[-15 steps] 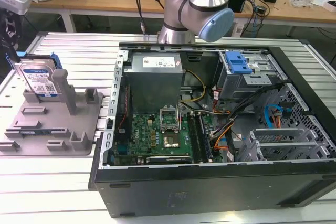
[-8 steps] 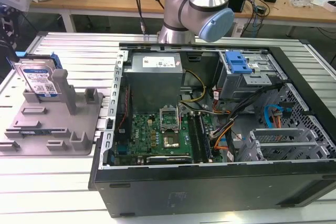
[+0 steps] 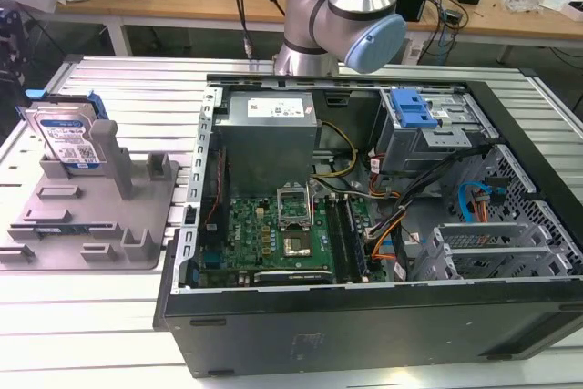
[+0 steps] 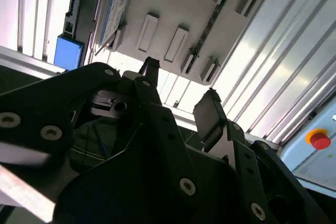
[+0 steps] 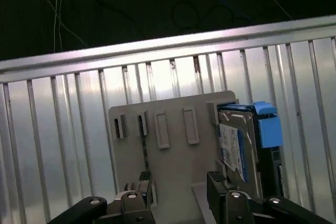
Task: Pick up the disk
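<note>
In the exterior view the arm [image 3: 342,6] is running out past the upper edge. The disk [image 3: 66,138] is standing on edge in the grey holder [image 3: 100,225] at the exterior view's left, beside the open computer case [image 3: 364,225], with a holder post hiding part of it. In the second wrist view the gripper [image 4: 181,85] is crowding the foreground, its body cut off, its fingers spread apart and gripping nothing. It is hanging well apart from the disk [image 4: 113,9], which is showing mostly edge-on. In the first wrist view the fingertips [image 5: 215,182] are poking into frame, parted and empty. The disk [image 5: 244,150] is showing silver metal, a white-and-blue label and a blue rail [image 5: 268,129].
</note>
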`<state>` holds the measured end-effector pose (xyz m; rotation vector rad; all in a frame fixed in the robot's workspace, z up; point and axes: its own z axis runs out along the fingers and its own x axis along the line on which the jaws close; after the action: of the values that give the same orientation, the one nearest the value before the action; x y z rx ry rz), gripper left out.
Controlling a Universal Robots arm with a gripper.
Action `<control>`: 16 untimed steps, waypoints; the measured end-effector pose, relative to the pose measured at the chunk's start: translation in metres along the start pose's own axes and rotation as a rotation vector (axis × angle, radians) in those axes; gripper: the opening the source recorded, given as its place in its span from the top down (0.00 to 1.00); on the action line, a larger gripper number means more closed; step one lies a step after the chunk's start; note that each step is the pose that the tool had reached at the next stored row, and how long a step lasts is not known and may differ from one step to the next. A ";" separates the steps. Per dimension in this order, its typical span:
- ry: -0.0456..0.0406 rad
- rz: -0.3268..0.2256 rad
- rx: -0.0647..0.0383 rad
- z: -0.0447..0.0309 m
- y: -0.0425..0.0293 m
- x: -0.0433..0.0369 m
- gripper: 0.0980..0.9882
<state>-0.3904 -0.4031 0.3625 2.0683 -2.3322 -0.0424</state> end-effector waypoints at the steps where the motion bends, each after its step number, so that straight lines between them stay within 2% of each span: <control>1: 0.0009 -0.024 0.000 0.0000 -0.0005 0.0000 0.50; 6: 0.0029 -0.080 0.001 -0.0001 -0.0018 -0.0001 0.50; 16: 0.0030 -0.084 0.001 -0.0001 -0.0031 -0.0005 0.50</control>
<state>-0.3873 -0.4029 0.3625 2.1646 -2.2425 -0.0397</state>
